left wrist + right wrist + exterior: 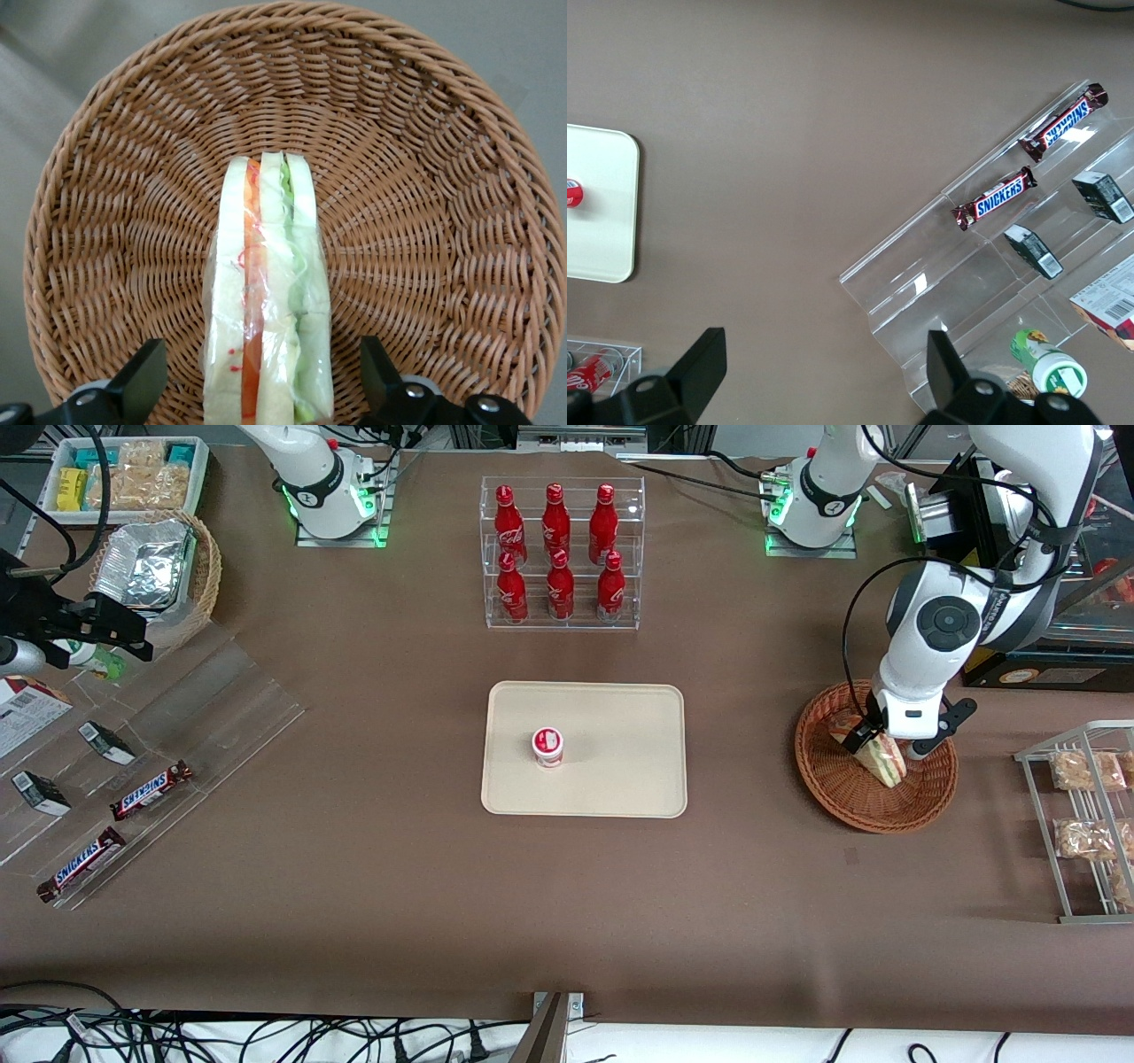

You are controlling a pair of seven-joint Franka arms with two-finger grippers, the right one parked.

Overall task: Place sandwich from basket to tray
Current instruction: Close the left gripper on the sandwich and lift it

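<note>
Left wrist view: hand (266, 390), fingers (142, 381) spread wide, one on either side of the sandwich (266, 310) and clear of its wrap. Sandwich: triangular wedge in clear film, standing on edge, white bread with a red layer and a green layer. It rests inside the basket (425, 177), a round reddish-brown wicker bowl.

Front view: hand (889, 746) lowered into the basket (850, 797), at the sandwich (883, 760). Basket sits on the brown counter (354, 886) toward the working arm's end. Beside it, farther toward that end: wire rack (1063, 833) with crumbly snack packets (1085, 771).

Mid-counter: cream rectangular tray (620, 744), well apart from the basket, carrying one small red-and-white lidded cup (547, 746). Farther from the camera than the tray: clear acrylic rack (563, 553) holding six red Coca-Cola bottles (555, 518).

Toward the parked arm's end: clear acrylic stepped display (204, 708) with two Snickers bars (151, 790) and small dark boxes (106, 742); tan wicker basket (205, 571) with foil packets (142, 562); white bin (199, 460) of snacks.
</note>
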